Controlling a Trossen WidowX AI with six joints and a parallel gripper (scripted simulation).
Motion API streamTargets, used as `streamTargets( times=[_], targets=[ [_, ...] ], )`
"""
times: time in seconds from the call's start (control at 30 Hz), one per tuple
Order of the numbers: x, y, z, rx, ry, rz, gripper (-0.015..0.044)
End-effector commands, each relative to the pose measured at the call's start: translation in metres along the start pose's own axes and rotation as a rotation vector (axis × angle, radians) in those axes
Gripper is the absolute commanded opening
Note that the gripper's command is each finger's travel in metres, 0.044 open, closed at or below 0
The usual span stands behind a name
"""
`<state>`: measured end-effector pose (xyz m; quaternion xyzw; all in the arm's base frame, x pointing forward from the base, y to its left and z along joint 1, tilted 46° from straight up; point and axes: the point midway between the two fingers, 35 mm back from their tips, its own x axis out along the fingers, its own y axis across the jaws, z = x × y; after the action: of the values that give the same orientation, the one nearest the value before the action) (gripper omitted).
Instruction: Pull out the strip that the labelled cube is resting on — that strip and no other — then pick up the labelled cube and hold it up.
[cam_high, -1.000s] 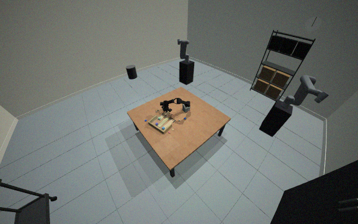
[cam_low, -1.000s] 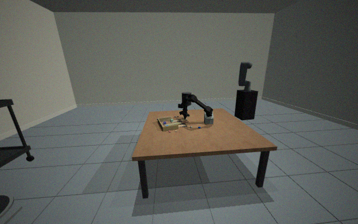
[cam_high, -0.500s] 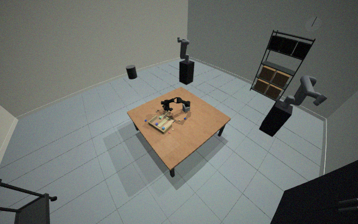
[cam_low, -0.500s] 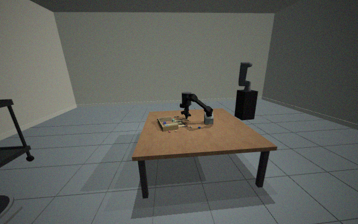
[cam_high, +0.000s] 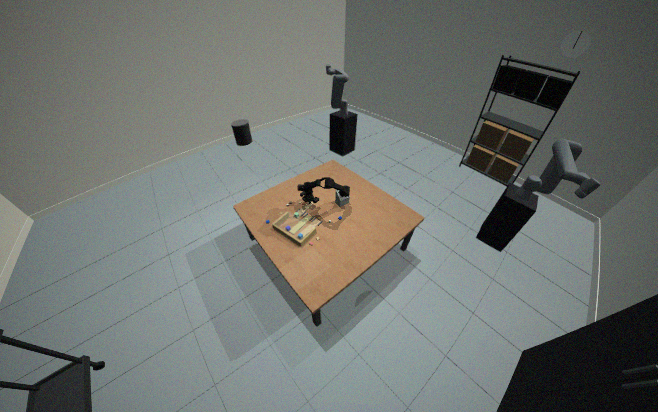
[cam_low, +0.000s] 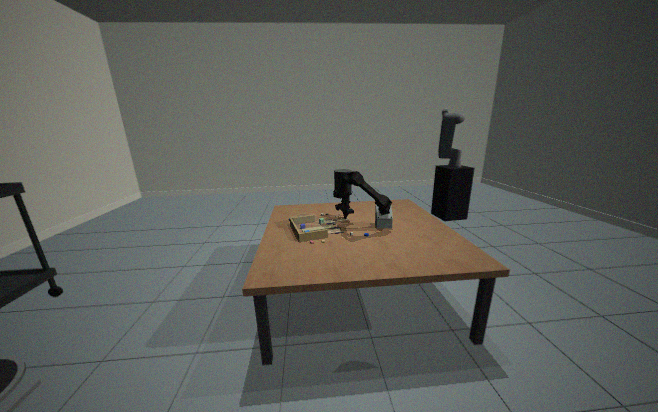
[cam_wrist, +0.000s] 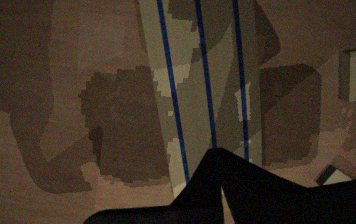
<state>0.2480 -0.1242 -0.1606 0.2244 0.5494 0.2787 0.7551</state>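
My gripper (cam_high: 311, 201) (cam_low: 346, 217) (cam_wrist: 215, 155) is shut, with nothing seen between its fingers. Its fingertips are low, at the near end of a pale strip with blue lines (cam_wrist: 187, 107), which lies flat on the table side outside the tray. The pale tray (cam_high: 287, 237) (cam_low: 314, 236) holds a green cube (cam_high: 296, 214) (cam_low: 321, 220), a dark blue object (cam_high: 288, 228) (cam_low: 302, 226) and a light blue cube (cam_high: 300, 235). The labels are too small to read, so I cannot tell which cube is labelled. The strip's near end is hidden by the fingers.
The wooden table (cam_high: 370, 230) (cam_low: 400, 260) carries the grey arm base (cam_high: 342, 199) (cam_low: 384, 220). A blue piece (cam_high: 340, 218) (cam_low: 366, 234) lies near the base and another blue piece (cam_high: 267, 221) beyond the tray. A small block (cam_wrist: 336, 176) lies right of the strip.
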Motion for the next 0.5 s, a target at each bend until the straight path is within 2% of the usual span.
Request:
streamTargets(
  times=[0.0,0.3,0.47],
  targets=[
    [0.006,0.005,-0.013,0.006,0.023,0.014,0.0000],
    [0.005,0.005,-0.018,0.006,0.023,0.014,0.0000],
    [-0.040,-0.001,-0.009,0.006,0.023,0.011,0.0000]
  ],
)
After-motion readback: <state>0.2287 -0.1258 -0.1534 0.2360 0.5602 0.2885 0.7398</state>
